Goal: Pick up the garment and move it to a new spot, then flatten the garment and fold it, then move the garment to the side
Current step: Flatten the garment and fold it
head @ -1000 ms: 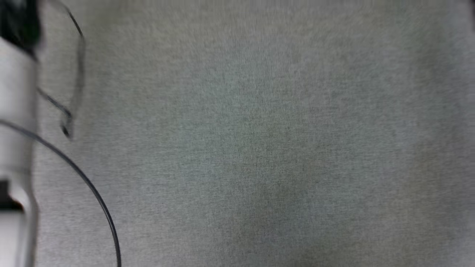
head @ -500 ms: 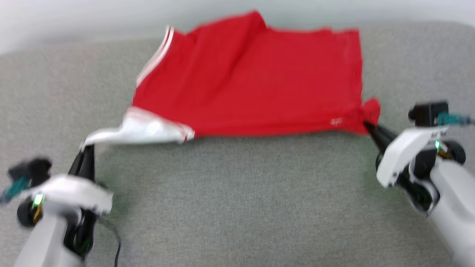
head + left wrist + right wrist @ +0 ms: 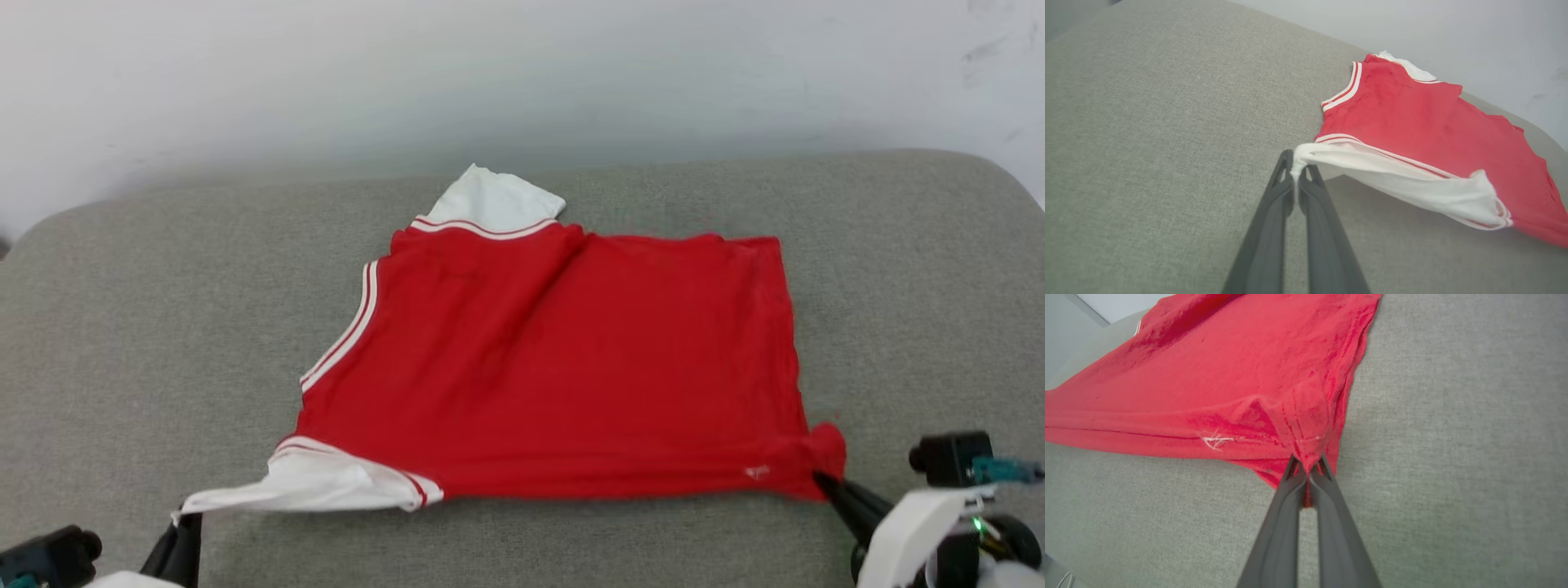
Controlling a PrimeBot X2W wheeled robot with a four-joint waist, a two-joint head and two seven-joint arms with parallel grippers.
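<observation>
Camera's tilted up since the last frame; jersey (image 3: 555,367) lies spread across the middle of the grey cushion (image 3: 122,327), left gripper (image 3: 1297,165) clamped on its white sleeve (image 3: 302,486) tip, right gripper (image 3: 1307,463) clamped on its red hem corner (image 3: 824,457). Flattening step, I'd say, and next needs even outward tension, then release.

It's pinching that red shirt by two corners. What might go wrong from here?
The left gripper pinches only the tip of the white sleeve; it could slip free if pulled harder.
The right gripper bunches the red shirt at its corner, so a crease may set there.
The far sleeve pokes out behind and may fold unevenly.
</observation>
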